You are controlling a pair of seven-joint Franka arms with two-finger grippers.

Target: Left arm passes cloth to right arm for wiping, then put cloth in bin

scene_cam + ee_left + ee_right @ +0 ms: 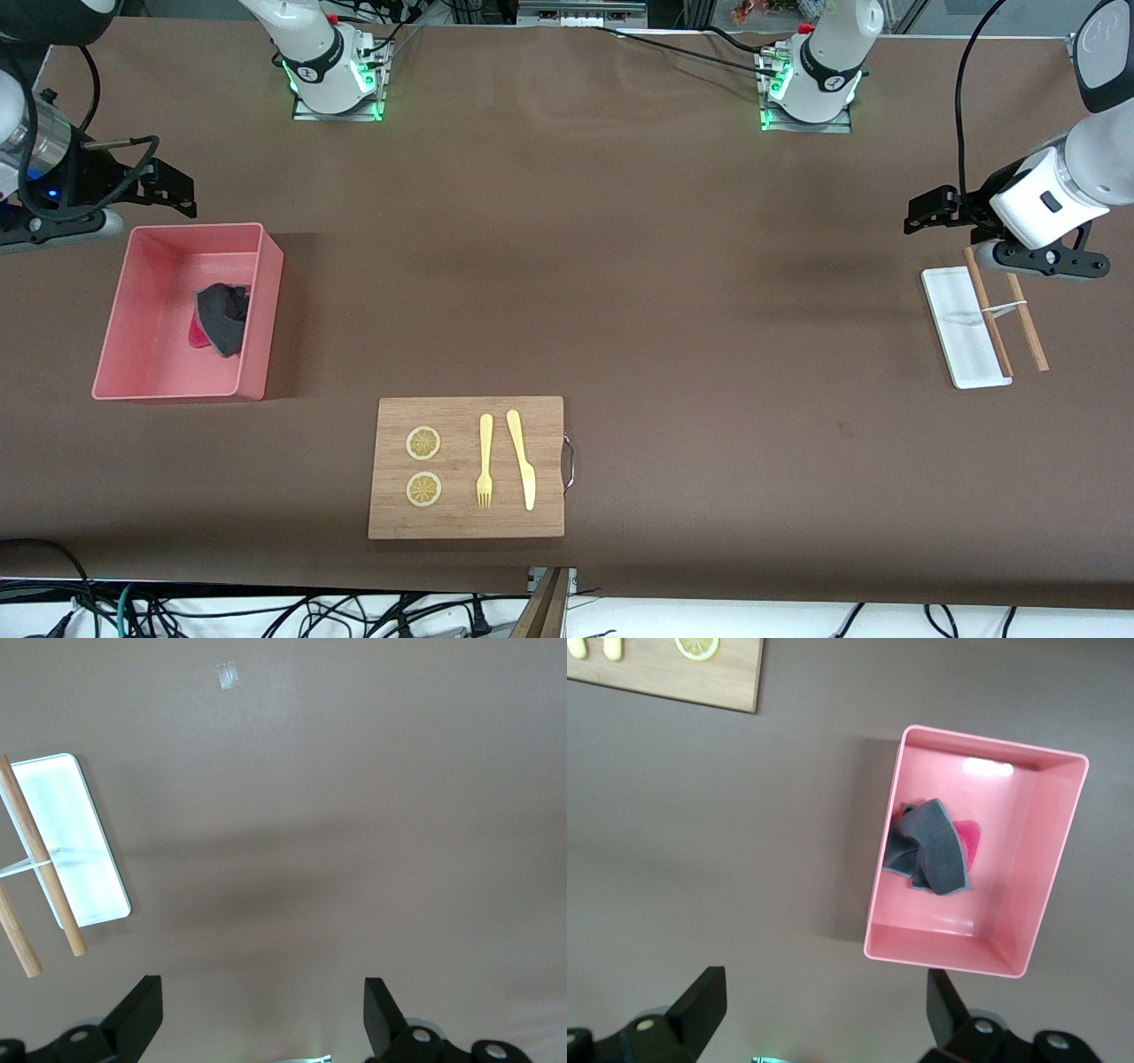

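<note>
cloth: you are looking at the small crumpled rag, dark grey face up with a magenta-red edge showing (221, 321), lying inside the pink rectangular plastic bin (124, 354), bunched against the wall that faces the middle of the table.
cloth axis: the heap is running roughly along the bin's long walls, toward and away from the front camera; too crumpled for you to call a pointing end.
bin: it is sitting at the right arm's end of the table, long axis toward the front camera, farther from that camera than the wooden cutting board (467, 467).
right gripper: the black right gripper (168, 188) is hovering just off the bin's farther short wall, fingers spread wide and holding nothing; in the right wrist view (824, 1010) the cloth (928, 847) is lying clear of the fingers.
left gripper: the black left gripper (930, 211) is waiting over bare table by the small white tray (961, 332) and the wooden sticks (1028, 323), fingers spread wide, holding nothing.
nearer arm: the right arm is much nearer the cloth; the left is well apart from it.
stage: judging by this, the cloth is already resting in the bin, so you are likely only needing to pull the right arm clear.
</note>
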